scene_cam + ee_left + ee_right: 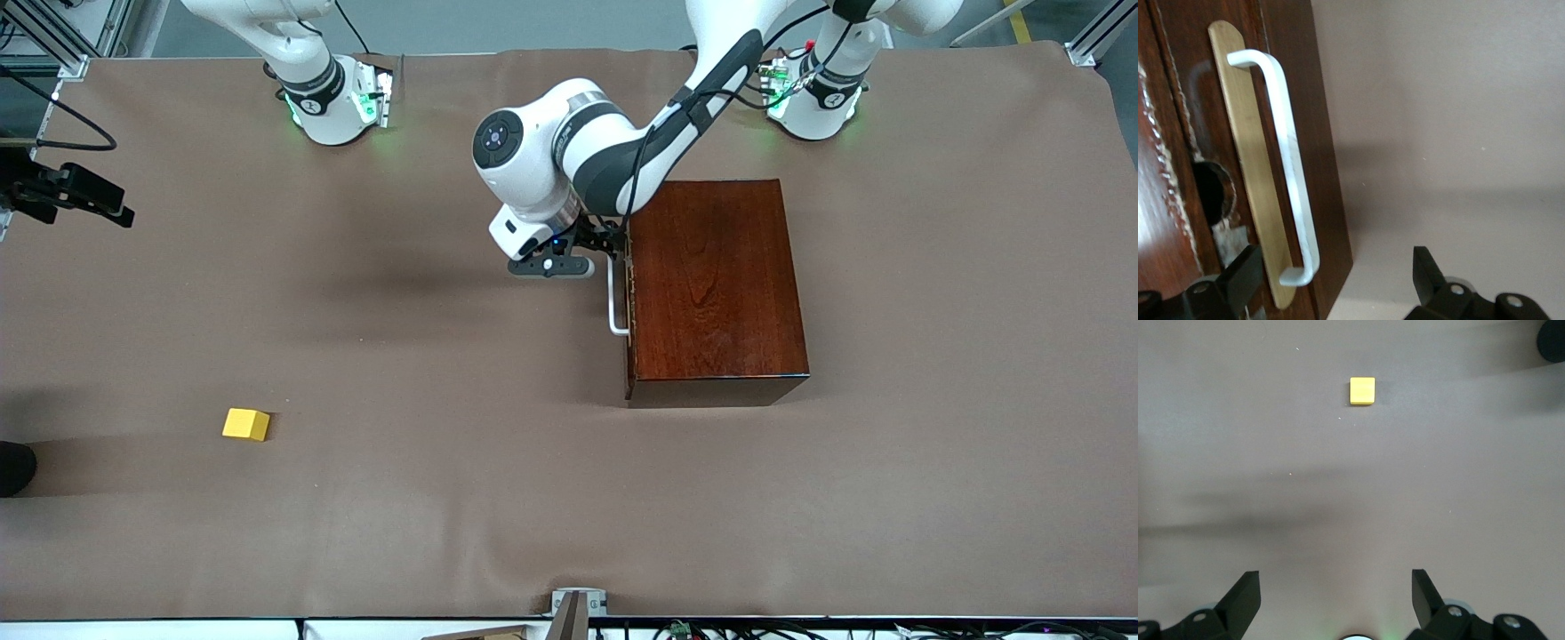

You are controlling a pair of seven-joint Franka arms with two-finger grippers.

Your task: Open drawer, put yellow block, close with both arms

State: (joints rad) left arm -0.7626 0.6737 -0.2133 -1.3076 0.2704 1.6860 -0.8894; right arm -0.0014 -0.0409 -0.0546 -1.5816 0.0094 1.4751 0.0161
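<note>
The glossy dark wooden box (716, 284) stands in front of the left arm's base. Its drawer (630, 307) is shut, the front flush with the box, and the white bar handle (613, 302) faces the right arm's end of the table. My left gripper (610, 242) is open at the handle's end farther from the front camera. In the left wrist view the handle (1288, 160) runs between the open gripper's (1336, 273) fingers without touching them. The yellow block (246, 424) lies on the cloth toward the right arm's end. My right gripper (1336, 590) is open and empty, high over the cloth, with the block (1362, 391) well ahead of it.
A brown cloth (444, 498) covers the table. My black right gripper (71, 191) juts in at the right arm's end. A dark round object (13, 467) sits at that same edge, nearer the front camera. A metal bracket (578, 604) is at the near edge.
</note>
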